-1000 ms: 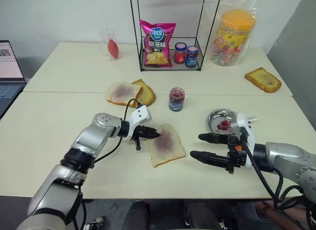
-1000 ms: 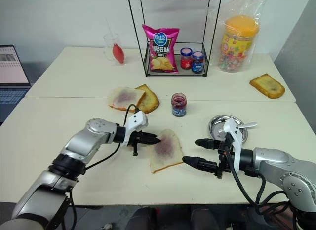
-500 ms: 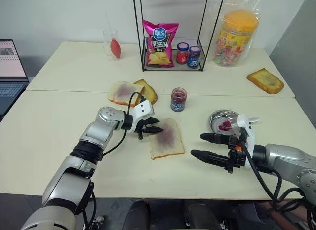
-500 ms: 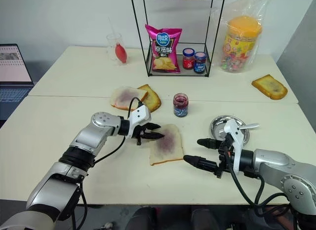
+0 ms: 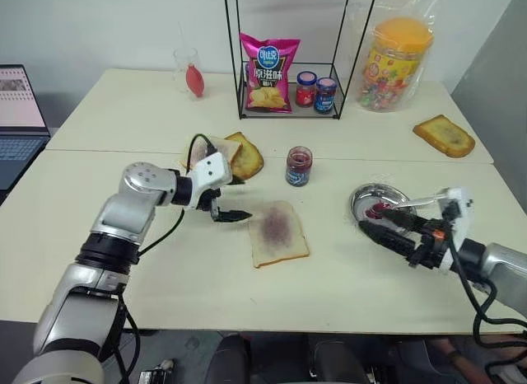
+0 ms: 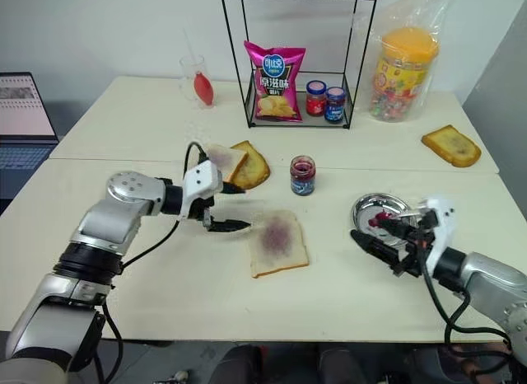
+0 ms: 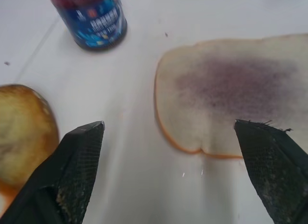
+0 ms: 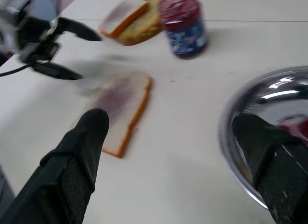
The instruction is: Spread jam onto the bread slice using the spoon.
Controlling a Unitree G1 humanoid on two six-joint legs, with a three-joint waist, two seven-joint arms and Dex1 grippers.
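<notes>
So our right gripper (image 5: 394,227) sits wide open and empty at lower right, right beside the spoon (image 5: 416,202), whose handle runs left-right over the steel dish (image 5: 362,197). Left gripper (image 5: 233,199), open too, hangs left of the bread slice (image 5: 278,233) at centre. Jam (image 5: 296,166) label: blue, writing unreadable.

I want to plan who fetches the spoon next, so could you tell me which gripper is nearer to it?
Right. The right gripper hovers open at the steel dish where the spoon rests. The left gripper is open just left of the bread slice, beside the toast.
</notes>
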